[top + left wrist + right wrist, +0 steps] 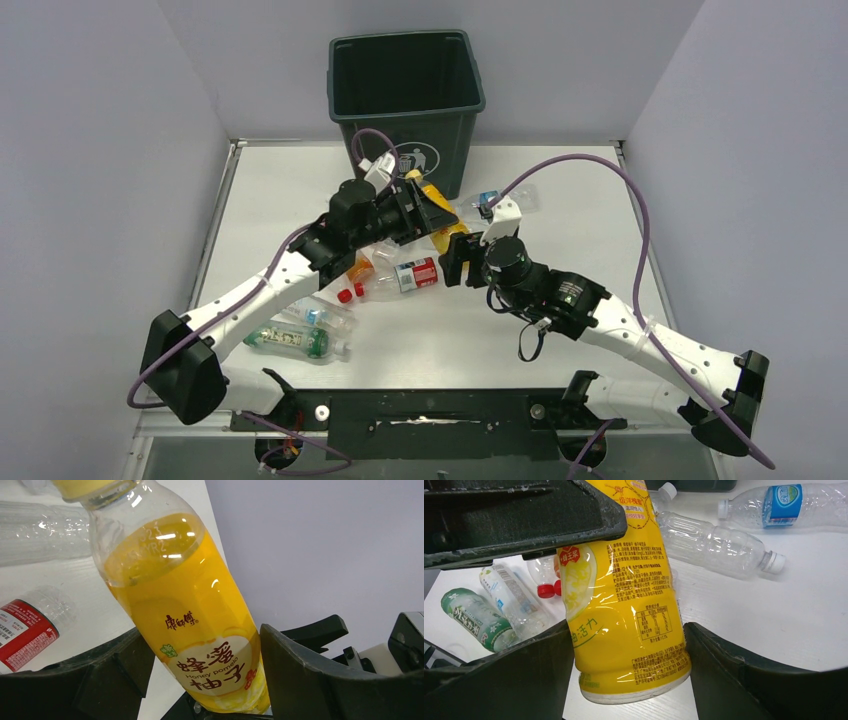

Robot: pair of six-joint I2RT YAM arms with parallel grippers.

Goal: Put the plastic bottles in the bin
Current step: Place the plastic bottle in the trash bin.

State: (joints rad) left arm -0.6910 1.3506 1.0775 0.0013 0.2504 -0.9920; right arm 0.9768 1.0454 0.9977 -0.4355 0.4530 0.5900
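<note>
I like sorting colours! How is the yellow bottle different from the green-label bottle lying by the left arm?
The yellow bottle is wrapped in yellow nearly all over; the green-label bottle has a green label with clear plastic at its ends. The yellow bottle is held in the left gripper; the green-label bottle lies on its side on the table. Both are plastic drink bottles.

The bin stands at the table's far edge, behind the plastic bottles.

Robot lab test cell.
Plain grey walls box in a white desk carrying two bolted arms; a purple cable arcs behind the right hand.
</note>
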